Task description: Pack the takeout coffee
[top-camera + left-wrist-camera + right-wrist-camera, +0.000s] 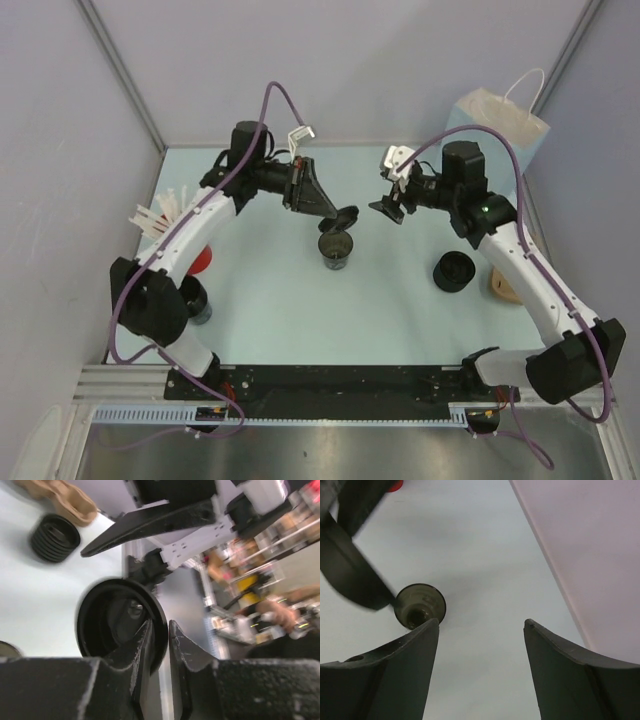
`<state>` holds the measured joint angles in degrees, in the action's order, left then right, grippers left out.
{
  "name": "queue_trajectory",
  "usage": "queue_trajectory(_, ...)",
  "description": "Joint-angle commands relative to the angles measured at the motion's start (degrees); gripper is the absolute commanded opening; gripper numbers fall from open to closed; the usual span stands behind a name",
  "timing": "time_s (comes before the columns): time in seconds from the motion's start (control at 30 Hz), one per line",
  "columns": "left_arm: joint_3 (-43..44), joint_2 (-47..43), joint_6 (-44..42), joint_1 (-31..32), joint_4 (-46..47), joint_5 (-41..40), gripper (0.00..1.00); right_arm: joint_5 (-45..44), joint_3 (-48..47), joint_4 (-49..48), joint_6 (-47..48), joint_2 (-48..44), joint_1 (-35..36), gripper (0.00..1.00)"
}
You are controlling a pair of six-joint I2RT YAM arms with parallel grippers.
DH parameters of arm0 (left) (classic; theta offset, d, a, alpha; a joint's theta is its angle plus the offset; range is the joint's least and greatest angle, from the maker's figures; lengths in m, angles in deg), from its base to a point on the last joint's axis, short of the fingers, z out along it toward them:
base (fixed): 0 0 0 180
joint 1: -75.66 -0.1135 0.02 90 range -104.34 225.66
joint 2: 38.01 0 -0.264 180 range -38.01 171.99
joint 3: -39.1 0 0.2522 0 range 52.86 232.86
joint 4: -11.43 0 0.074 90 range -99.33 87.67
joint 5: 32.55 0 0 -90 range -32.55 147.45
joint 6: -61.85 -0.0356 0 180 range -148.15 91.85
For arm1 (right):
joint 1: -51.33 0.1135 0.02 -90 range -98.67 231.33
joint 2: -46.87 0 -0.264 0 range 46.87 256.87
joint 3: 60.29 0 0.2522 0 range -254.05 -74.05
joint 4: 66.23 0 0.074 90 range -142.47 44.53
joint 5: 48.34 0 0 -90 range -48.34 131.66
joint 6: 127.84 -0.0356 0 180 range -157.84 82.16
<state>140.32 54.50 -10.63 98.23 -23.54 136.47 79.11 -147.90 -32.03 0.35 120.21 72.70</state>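
The left pincer (160, 623) nips the black lid (107, 625) by its rim beside the open cup (337, 250) on the desk (270, 310), the right pincer (481, 623) gaping empty nearby — so thin a grip could let the lid twist and topple the cup.

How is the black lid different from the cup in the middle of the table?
The lid hangs above the table, clamped in the left arm's jaws; the cup stands on it, ungripped. The lid is tilted; the cup is upright with its mouth open. The lid is shallow; the cup is deeper. Both are dark and round.
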Motion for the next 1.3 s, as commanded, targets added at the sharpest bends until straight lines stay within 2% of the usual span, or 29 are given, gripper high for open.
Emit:
queue_trajectory(0.0,-8.69,-1.37,28.96,-0.59,31.82,11.59,0.25,-2.21,-6.92,2.05,5.84,0.75,2.01,0.72)
queue_trajectory(0.17,-8.8,0.74,31.87,-2.26,33.95,10.46,0.24,0.08,-10.96,10.73,10.4,-0.04,2.28,0.65)
queue_trajectory(0.27,-9.59,1.44,32.14,-3.32,34.92,9.49,0.2,-5.69,-11.23,13.29,11.99,-1.0,3.15,0.64)
queue_trajectory(0.37,-10.29,0.57,30.49,-5.6,35.45,9.83,0.28,-9.15,-10.1,16.37,13.48,-3.2,2.98,0.66)
queue_trajectory(0.43,-10.03,0.3,27.58,-7.27,33.26,12.46,0.39,-10.11,-8.95,18.48,12.53,-5.4,2.89,0.67)
queue_trajectory(0.53,-13.44,-0.75,27.21,-8.06,39.11,13.7,0.36,-10.64,-7.11,19.97,9.72,-7.59,2.89,0.68)
queue_trajectory(0.6,-19.13,-1.89,29.58,-7.89,44.74,14.05,0.38,-9.6,-7.01,22.34,9.18,-8.12,2.72,0.68)
queue_trajectory(0.63,-21.26,-1.89,31.77,-7.63,55.47,15.44,0.38,-4.46,-7.02,27.75,10.14,-8.74,2.54,0.72)
queue_trajectory(0.67,-23.63,-1.55,42.14,-7.63,64.45,15.89,0.38,-1.8,-7.02,30.94,13.71,-8.83,2.8,0.74)
queue_trajectory(0.7,-28.0,0.98,51.21,-7.63,79.59,16.86,0.39,-0.38,-6.93,32.97,13.75,-8.48,3.67,0.76)
queue_trajectory(0.73,-28.74,3.53,77.32,-7.54,112.46,19.3,0.4,0.16,-6.84,35.95,13.49,-7.17,5.42,0.78)
queue_trajectory(0.77,-27.53,6.77,84.28,-7.36,119.4,20.28,0.38,-0.88,-6.75,37.72,13.48,-6.12,9.62,0.78)
queue_trajectory(0.9,-27.09,9.7,82.59,-10.61,119.91,19.94,0.42,-7.65,-4.82,39.58,10.85,-0.23,21.16,0.73)
queue_trajectory(1.07,-27.08,6.99,82.41,-11.05,119.91,19.85,0.48,-8.62,-2.45,38.0,11.29,3.99,32.04,0.74)
queue_trajectory(1.27,-29.18,4.97,82.5,-15.88,120.0,19.59,0.51,-6.34,0.54,36.25,14.01,10.58,41.55,0.75)
